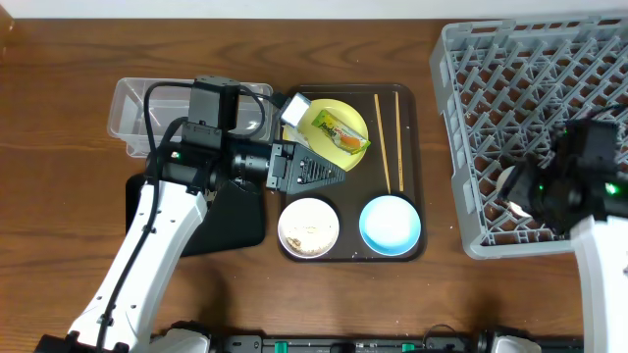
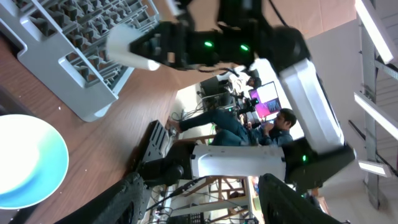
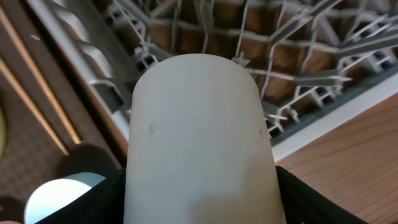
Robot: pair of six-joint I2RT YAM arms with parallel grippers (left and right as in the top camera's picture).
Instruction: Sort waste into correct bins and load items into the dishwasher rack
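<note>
The right fingers [image 3: 300, 206] clamp a white cup [image 3: 199, 137] low over the rack [image 1: 549, 69], close to its wall on the tray side. If let go here, the cup could land on the rim or a peg, tip, and roll out onto the tabletop [image 1: 59, 118], so it wants carrying further in first. The left fingers [image 2: 286, 202] are spread wide and empty. They hover over the brown tray [image 1: 412, 147] beside the plate [image 1: 343, 110] that holds the wrapper [image 1: 345, 137]. A low sweep there could shove the plate or scatter the chopsticks [image 1: 390, 142].
</note>
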